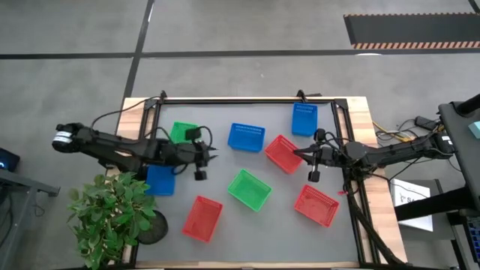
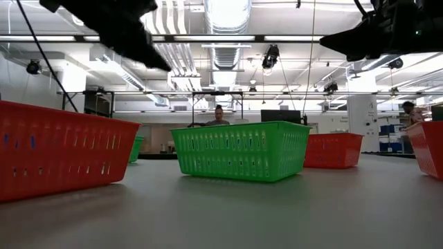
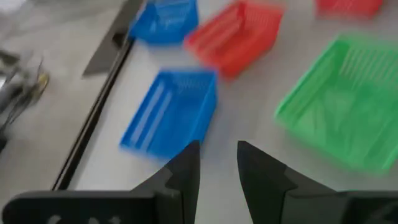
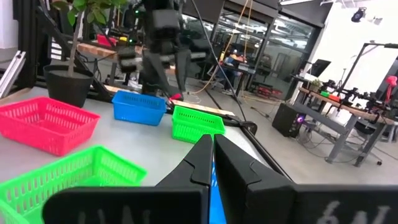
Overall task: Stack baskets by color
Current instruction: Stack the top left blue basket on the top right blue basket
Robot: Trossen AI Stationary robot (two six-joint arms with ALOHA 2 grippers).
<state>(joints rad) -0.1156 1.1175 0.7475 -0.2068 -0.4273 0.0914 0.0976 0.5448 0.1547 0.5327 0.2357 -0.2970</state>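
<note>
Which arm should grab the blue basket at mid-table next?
Left, probably. Its hand hovers open beside the blue lattice plastic basket, which its wrist view shows just ahead. The right hand is shut, over by the red lattice basket.

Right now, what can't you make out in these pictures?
- Blue basket, high view: partly hidden under the left arm.
- Green basket, high view: partly covered by the arm.
- Left wrist view: baskets blurred, lattice unreadable.
- Low view: red basket cut off by the edge.
</note>
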